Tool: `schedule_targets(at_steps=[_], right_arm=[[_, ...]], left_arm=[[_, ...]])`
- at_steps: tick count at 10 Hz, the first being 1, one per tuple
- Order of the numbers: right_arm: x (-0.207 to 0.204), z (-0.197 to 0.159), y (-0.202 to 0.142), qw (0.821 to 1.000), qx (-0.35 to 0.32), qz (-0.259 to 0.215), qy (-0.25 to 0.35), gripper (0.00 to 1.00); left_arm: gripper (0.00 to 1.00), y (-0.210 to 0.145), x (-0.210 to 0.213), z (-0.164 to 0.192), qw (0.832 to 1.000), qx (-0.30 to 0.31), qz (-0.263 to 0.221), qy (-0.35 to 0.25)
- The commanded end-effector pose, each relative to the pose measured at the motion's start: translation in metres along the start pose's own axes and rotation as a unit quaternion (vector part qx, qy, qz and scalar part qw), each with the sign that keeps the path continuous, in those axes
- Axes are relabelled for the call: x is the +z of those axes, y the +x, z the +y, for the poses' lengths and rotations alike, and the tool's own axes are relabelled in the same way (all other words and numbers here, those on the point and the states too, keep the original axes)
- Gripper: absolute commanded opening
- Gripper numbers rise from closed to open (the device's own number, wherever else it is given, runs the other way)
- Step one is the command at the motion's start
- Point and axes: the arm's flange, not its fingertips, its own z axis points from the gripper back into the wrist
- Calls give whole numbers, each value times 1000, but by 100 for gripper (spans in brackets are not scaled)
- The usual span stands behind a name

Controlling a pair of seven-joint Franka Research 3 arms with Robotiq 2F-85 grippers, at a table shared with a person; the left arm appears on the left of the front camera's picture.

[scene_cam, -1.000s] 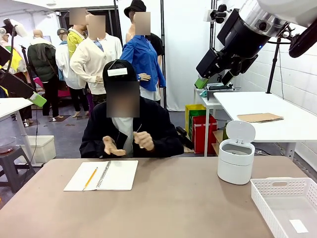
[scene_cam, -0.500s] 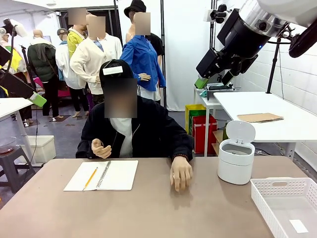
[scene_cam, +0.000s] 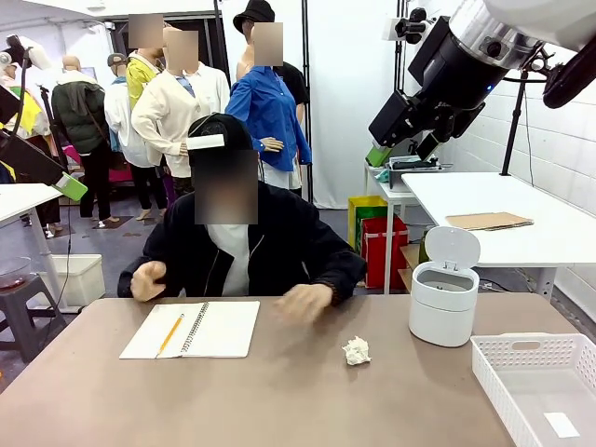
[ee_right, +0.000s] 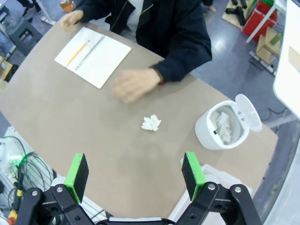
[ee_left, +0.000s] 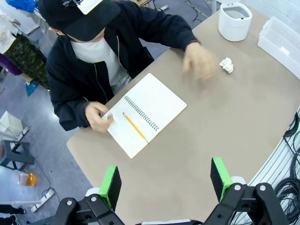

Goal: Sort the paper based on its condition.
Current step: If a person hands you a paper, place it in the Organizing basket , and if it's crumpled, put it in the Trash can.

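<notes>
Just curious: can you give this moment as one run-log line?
paper: crumpled, on table near bin | left gripper: open, aloft | right gripper: open, aloft | person's hand: near paper

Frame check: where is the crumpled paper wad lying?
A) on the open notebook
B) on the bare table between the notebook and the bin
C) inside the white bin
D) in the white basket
B: in the front view the paper wad lies on the bare table, between the notebook and the bin, touching neither.
</notes>
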Motion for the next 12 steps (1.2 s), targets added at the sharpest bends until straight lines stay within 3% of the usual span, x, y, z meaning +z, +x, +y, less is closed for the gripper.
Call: schedule_targets(at_steps=[1, 12], right_arm=[[0, 0, 0, 1000, 0, 0, 0, 100], [0, 0, 0, 1000, 0, 0, 0, 100]], left_arm=[[100, 0, 1, 0, 1000, 0, 1, 1], [100, 0, 1, 0, 1000, 0, 1, 1]])
